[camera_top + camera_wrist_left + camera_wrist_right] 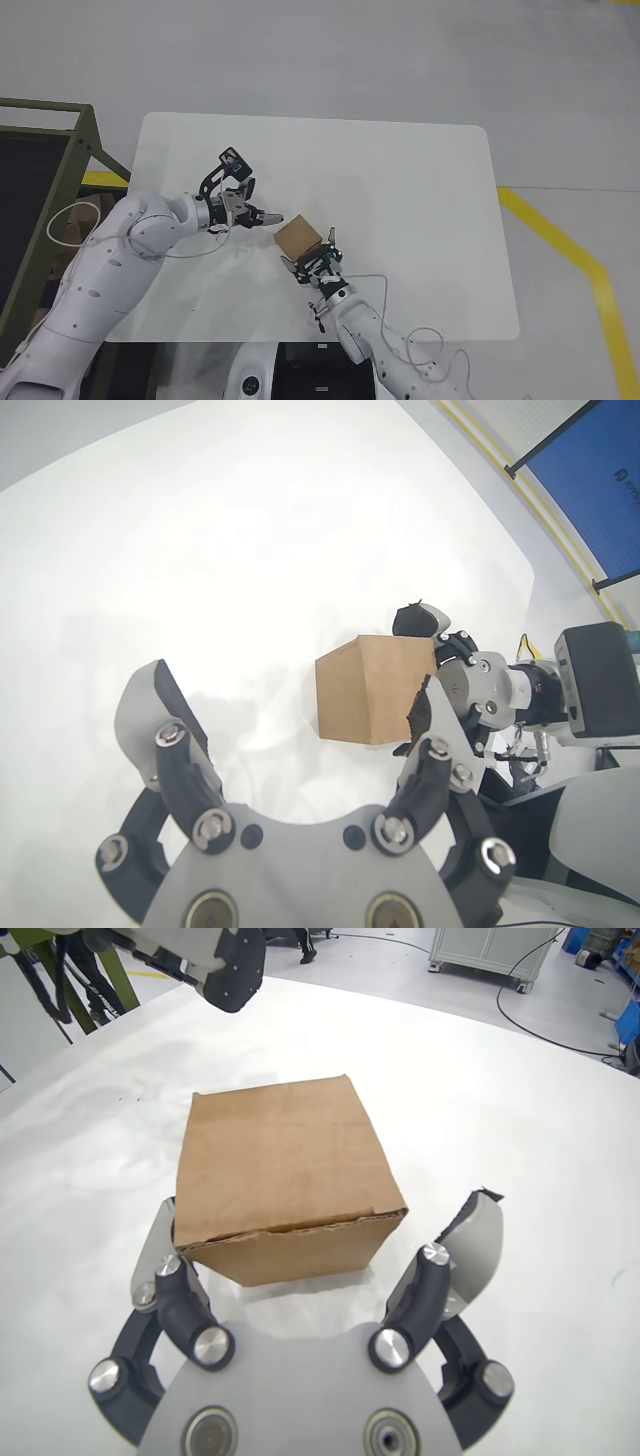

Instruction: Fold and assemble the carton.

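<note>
A small brown carton (297, 236) stands closed on the white table (400, 180), near its front middle. My right gripper (312, 262) is open at the carton's near side. In the right wrist view the carton (285, 1168) sits between its fingers; one finger (157, 1238) is against a lower corner, the other finger (475, 1228) stands apart from the box. My left gripper (252, 213) is open just left of the carton with nothing in it. In the left wrist view the carton (370, 695) lies beyond the open left gripper (295, 710), with the right gripper (465, 685) to the right of it.
A green metal frame (70, 140) stands off the table's left edge. Yellow floor tape (560, 240) runs to the right. A thin cable (375, 280) trails along the right arm. Bare tabletop stretches behind and to the right of the carton.
</note>
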`<state>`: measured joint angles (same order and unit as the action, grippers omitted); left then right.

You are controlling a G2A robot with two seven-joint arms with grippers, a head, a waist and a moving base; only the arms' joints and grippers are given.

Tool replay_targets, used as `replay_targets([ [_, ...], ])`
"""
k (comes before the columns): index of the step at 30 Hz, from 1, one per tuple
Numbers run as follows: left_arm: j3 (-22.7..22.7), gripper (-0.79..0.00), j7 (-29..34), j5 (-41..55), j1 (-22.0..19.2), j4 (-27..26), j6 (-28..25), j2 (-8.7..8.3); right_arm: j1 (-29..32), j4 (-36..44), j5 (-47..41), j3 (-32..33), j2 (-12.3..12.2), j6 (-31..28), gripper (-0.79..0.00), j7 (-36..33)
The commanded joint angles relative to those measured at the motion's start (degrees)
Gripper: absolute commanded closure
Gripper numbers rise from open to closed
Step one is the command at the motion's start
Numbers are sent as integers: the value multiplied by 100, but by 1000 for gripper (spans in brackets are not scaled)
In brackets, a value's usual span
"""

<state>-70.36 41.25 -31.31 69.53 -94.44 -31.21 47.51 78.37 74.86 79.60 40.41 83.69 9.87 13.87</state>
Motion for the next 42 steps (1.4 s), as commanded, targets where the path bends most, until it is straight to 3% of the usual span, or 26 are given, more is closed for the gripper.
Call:
replay_targets([
  [1,-9,-785,1,-2,9,-2,-5,0,-64,-67,11,-8,18,-83,-785,64],
  [14,-43,-785,37,-7,21,-8,10,8,-297,-372,-136,99,69,-761,-785,313],
  [29,-53,-785,60,-23,-2,-13,3,23,-363,-535,60,-104,245,-280,-785,261],
  [31,-59,-785,56,-16,1,-13,6,25,-369,-551,55,-109,263,-264,-770,255],
  [34,-69,-785,59,-16,7,-12,2,26,-368,-566,36,-97,283,-260,-650,255],
  [42,-95,-785,46,-19,29,2,-19,28,-336,-587,37,-50,315,-271,-640,299],
])
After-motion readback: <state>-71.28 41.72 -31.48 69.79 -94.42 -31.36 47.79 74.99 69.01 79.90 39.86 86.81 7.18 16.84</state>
